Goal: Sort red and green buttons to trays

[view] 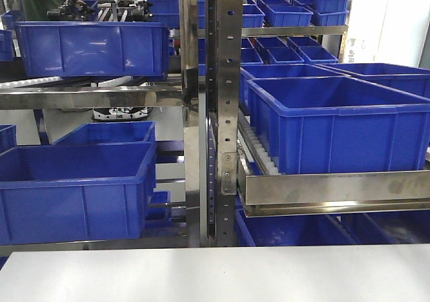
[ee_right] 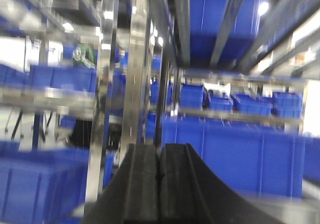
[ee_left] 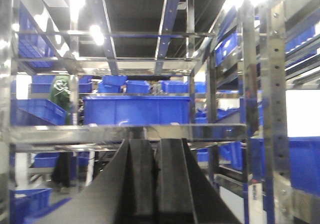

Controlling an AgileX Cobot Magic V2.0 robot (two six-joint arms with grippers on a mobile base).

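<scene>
Steel flow racks fill the front view: a perforated upright (view: 224, 114) stands dead centre, with a large blue crate (view: 336, 124) on the roller shelf (view: 259, 155) to its right and 2 more crates – the upper crate (view: 91, 46) and the lower crate (view: 74, 191) – to its left. The pale bench (view: 215, 275) runs along the bottom edge. The buttons and trays lie outside all 3 views. Both arms point forward at the shelving, off the bench. The left end effector (ee_left: 156, 149) aims slightly upward, its fingers drawn together around nothing; a person in green (ee_left: 61, 95) stands beyond. The right end effector (ee_right: 159, 151) – view blurred – is likewise clenched and empty-handed.
</scene>
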